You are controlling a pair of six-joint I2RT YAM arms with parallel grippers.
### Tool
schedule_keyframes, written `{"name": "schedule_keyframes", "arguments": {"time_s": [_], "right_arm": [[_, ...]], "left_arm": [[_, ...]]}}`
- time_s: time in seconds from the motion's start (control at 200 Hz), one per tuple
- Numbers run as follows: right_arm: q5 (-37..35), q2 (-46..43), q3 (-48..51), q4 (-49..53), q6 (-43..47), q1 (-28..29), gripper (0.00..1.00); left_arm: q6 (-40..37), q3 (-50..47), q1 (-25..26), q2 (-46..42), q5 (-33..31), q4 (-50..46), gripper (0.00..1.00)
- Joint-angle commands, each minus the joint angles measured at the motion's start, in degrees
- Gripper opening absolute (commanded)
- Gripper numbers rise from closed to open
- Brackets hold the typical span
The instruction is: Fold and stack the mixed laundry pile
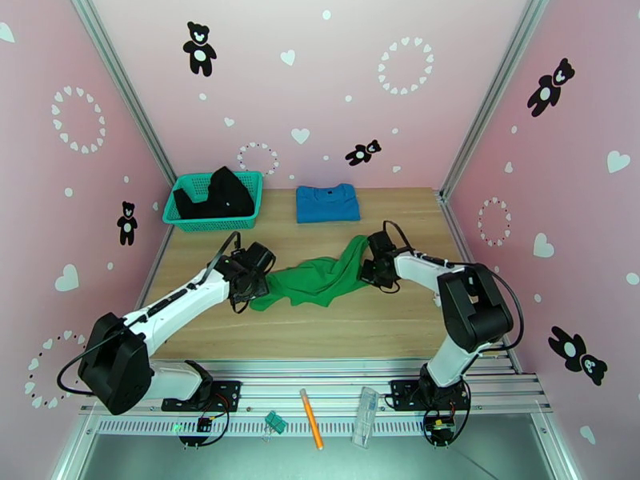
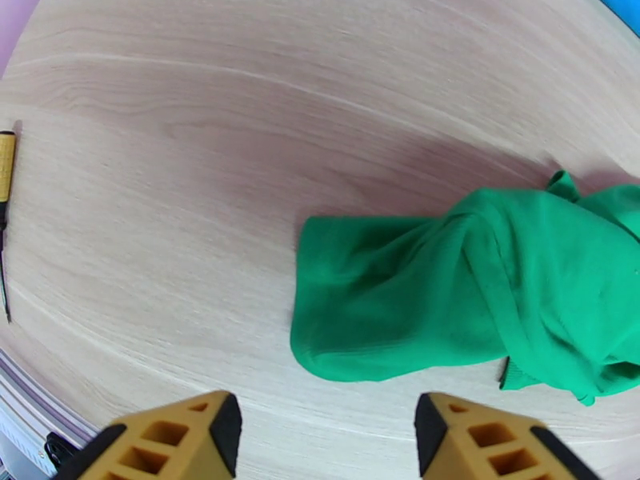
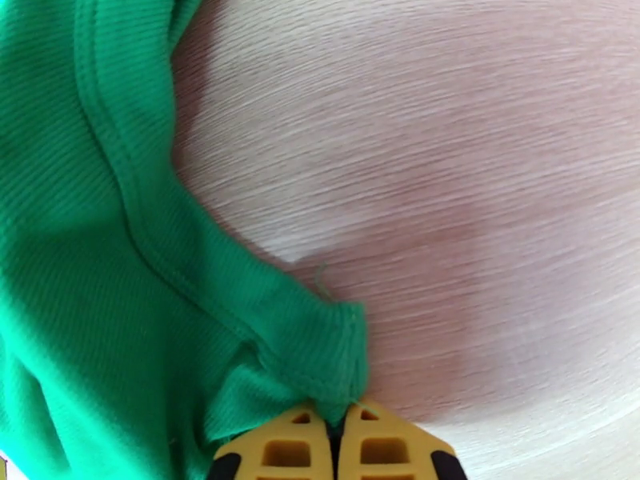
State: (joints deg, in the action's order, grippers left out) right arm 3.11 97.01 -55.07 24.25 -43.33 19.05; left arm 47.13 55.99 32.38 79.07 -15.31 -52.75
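Slippage is the worry: the right gripper (image 3: 340, 422) pinches only a hemmed corner of the green shirt (image 1: 316, 283), which lies bunched in the middle of the table (image 1: 360, 334), so a hard pull could free it. The left gripper (image 2: 326, 418) hangs spread beside the other end, holding nothing.

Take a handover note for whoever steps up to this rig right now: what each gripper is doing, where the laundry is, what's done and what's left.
The left gripper is open and empty, close to the green garment but not touching it.
The right gripper has its fingers shut on a hemmed corner of that garment.
The green garment lies crumpled mid-table.
The blue shirt sits folded at the far edge.
The black garment is bunched in the teal basket.
Done: blue shirt folded.
Left: fold the green and black garments, then stack all three.
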Motion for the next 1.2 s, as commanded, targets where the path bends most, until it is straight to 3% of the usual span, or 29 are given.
{"name": "schedule_keyframes", "arguments": {"time_s": [0.0, 0.275, 0.511, 0.771, 1.196], "right_arm": [[-2.6, -8.6, -0.7, 5.5, 2.1, 0.0, 0.0], [-6.3, -23.6, -1.8, 15.4, 5.1, -4.0, 0.0], [-4.9, -25.3, 1.7, 15.2, 5.4, -7.0, 0.0], [-3.7, -24.4, 2.8, 14.1, 5.2, -7.0, 0.0], [-2.9, -25.2, 3.4, 14.1, 5.4, -7.0, 0.0]], "left_arm": [[-0.7, 1.0, -0.5, -0.4, 0.0, -0.7, 0.63], [1.6, -3.0, -0.5, -0.3, 0.8, 2.0, 0.56], [3.0, -7.2, -0.7, 1.6, 7.0, 9.4, 0.39], [6.0, -13.3, -0.7, 1.6, 14.0, 16.5, 0.39], [5.6, -12.4, -0.7, 7.8, 12.0, 20.1, 0.4]]}}
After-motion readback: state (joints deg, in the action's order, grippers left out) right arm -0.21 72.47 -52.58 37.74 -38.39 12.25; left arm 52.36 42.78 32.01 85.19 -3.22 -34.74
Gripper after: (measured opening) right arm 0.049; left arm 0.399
